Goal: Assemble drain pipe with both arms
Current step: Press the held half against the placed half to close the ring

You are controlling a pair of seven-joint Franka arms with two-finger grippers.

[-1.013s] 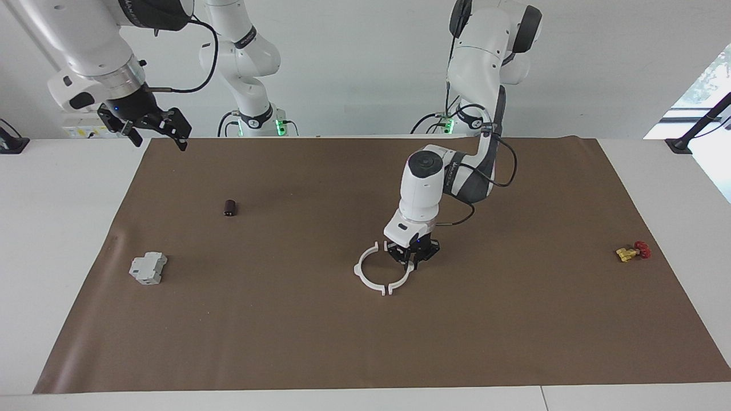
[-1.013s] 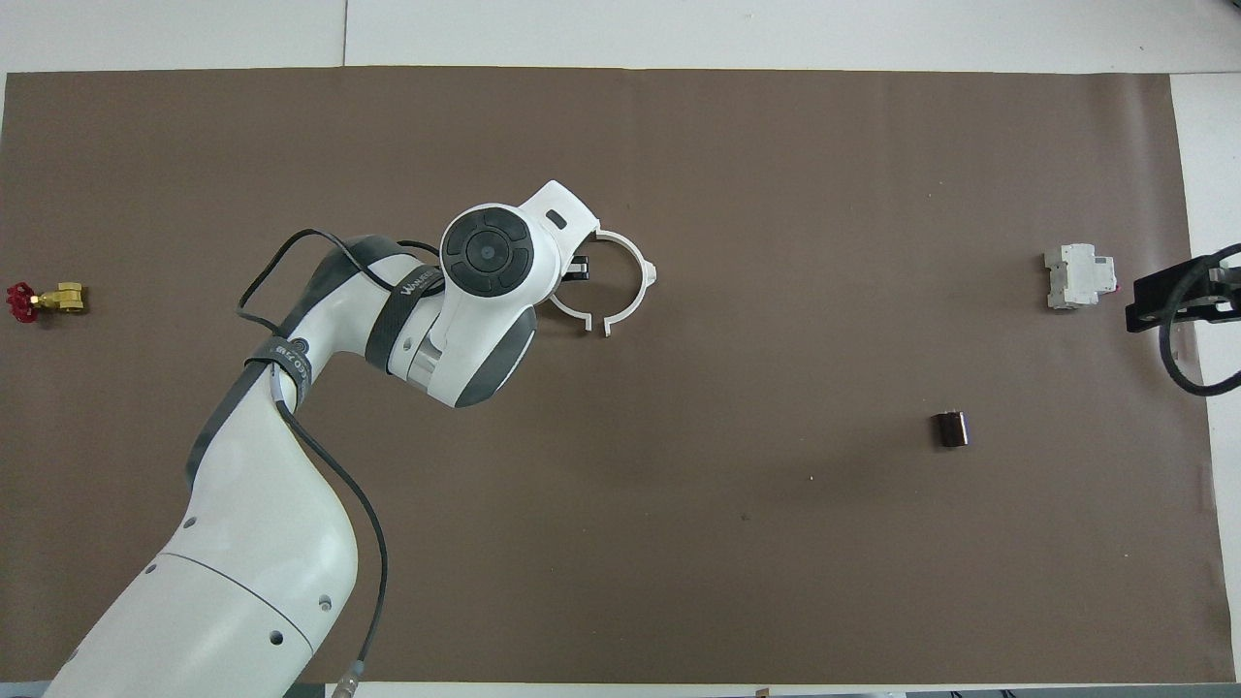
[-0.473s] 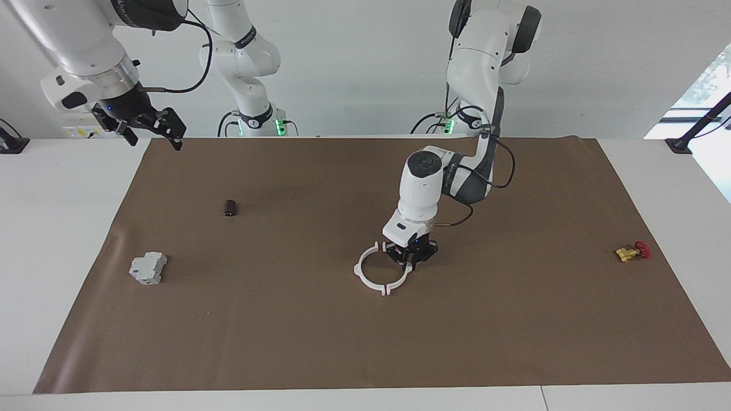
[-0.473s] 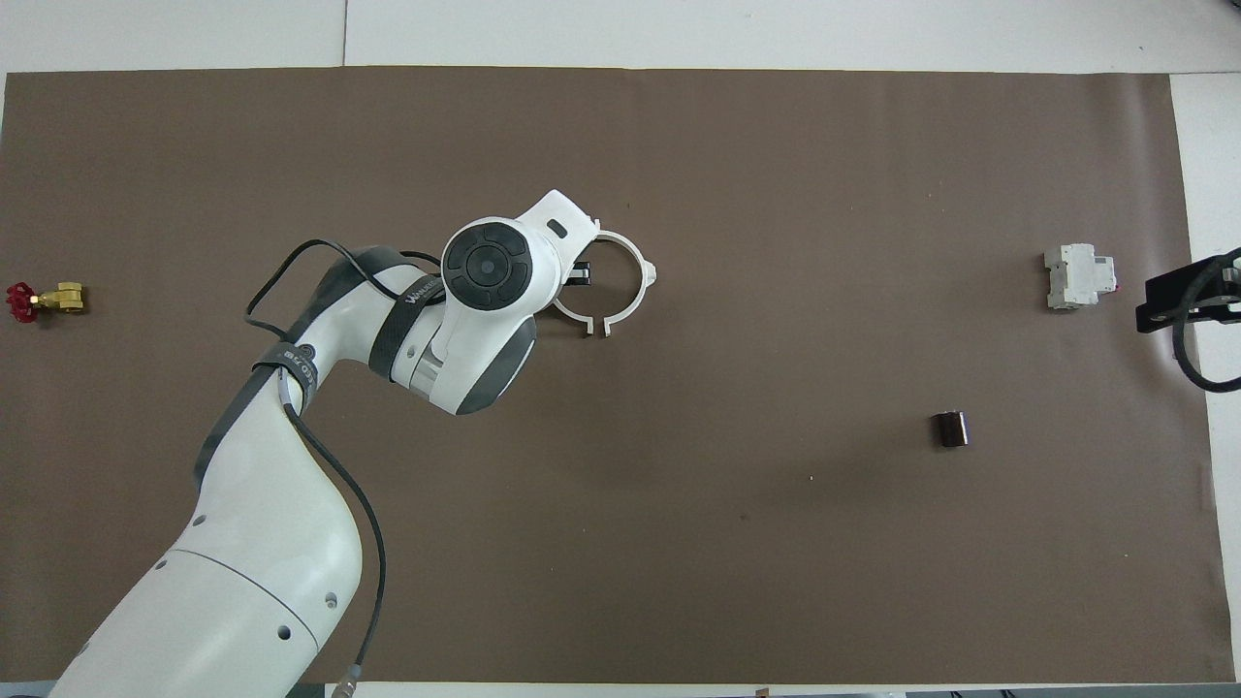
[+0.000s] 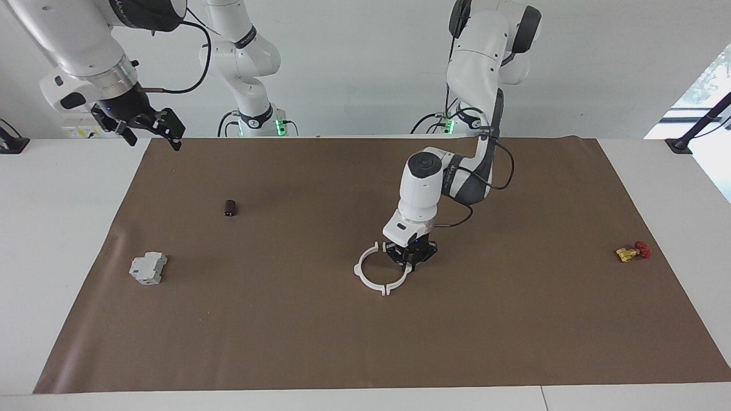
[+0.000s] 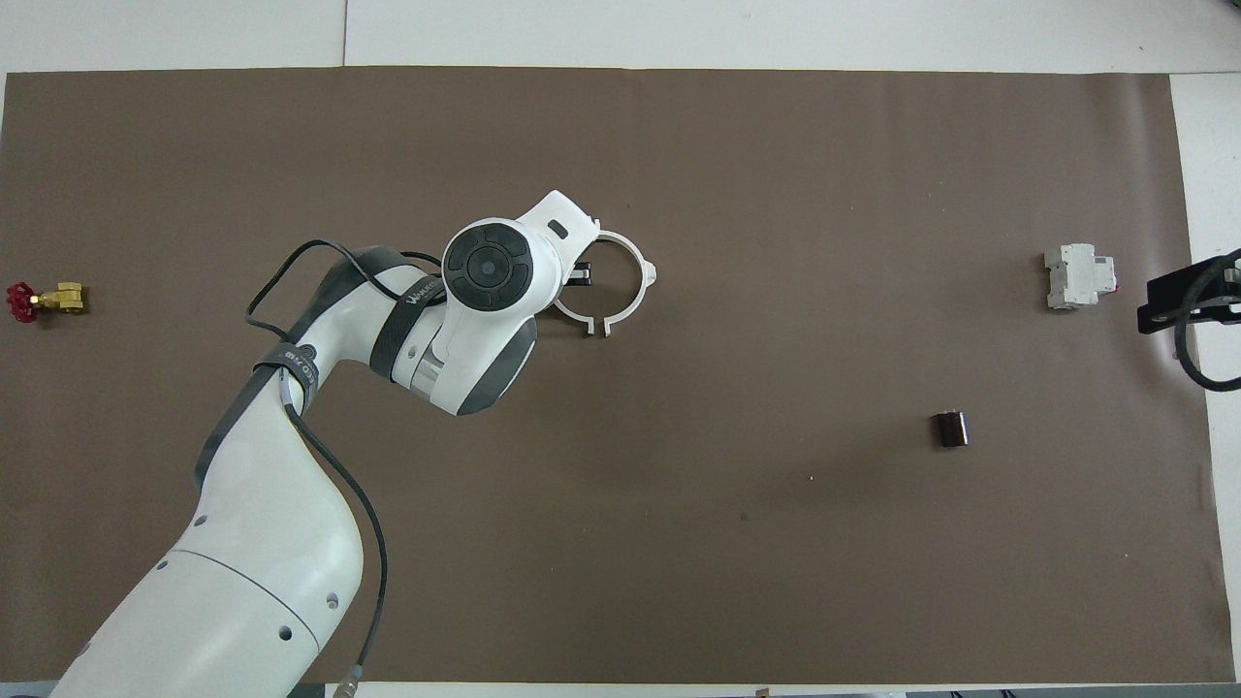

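The drain pipe (image 5: 358,273) lies mid-mat as two thin white half-rings whose tabs nearly meet at the end farther from the robots, forming a ring (image 6: 635,301). My left gripper (image 5: 408,264) is down at the mat, shut on the half-ring toward the left arm's end. In the overhead view the wrist hides that half and most of the left gripper (image 6: 579,274). My right gripper (image 5: 155,140) hangs open and empty, high over the mat's edge at the right arm's end; only its black tip shows from overhead as the right gripper (image 6: 1178,301).
A grey boxy block (image 5: 147,268) (image 6: 1076,276) and a small dark cylinder (image 5: 230,208) (image 6: 950,429) lie toward the right arm's end. A yellow-and-red valve (image 5: 631,252) (image 6: 44,299) lies at the left arm's end. A brown mat (image 5: 514,331) covers the table.
The left gripper slid its half-ring slightly toward the other half, narrowing the gap at the tabs. The right gripper drew back a little toward its end of the table.
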